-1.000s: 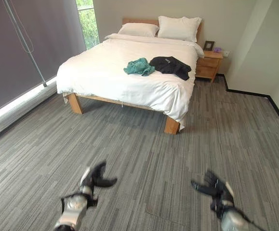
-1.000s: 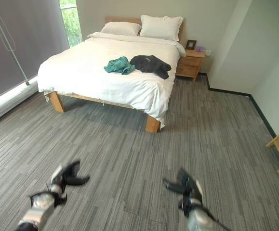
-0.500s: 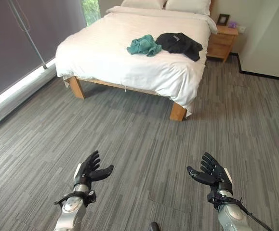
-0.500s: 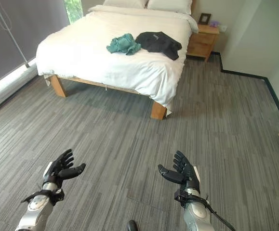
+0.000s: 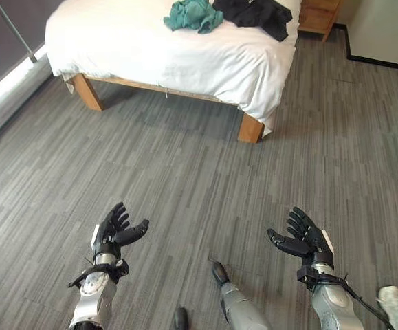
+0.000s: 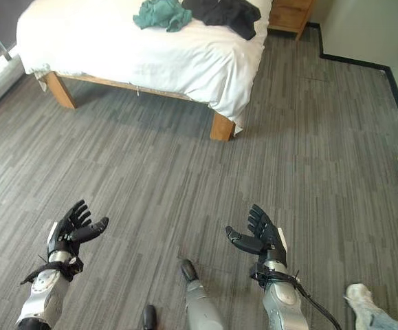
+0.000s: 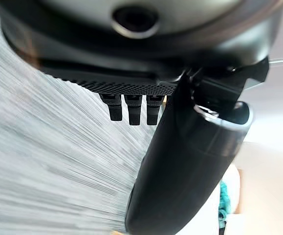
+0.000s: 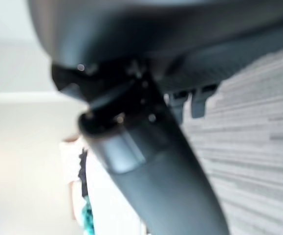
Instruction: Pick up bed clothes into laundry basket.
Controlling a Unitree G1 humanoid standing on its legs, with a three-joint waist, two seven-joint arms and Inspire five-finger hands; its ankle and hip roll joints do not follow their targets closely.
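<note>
Far ahead, clothes (image 5: 193, 14) on bed (image 5: 150, 48), robot hands apart

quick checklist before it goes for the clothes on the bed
1. Left hand open and holding nothing: ok.
2. Right hand open and holding nothing: ok.
3. Teal cloth and black garment lying on the bed: ok.
4. Clothes within reach: not ok, both hands hang over the floor, well short of the bed.
5. Laundry basket located: cannot tell.
6. Person's shoe close beside the right arm: not ok, mind it when moving.
</note>
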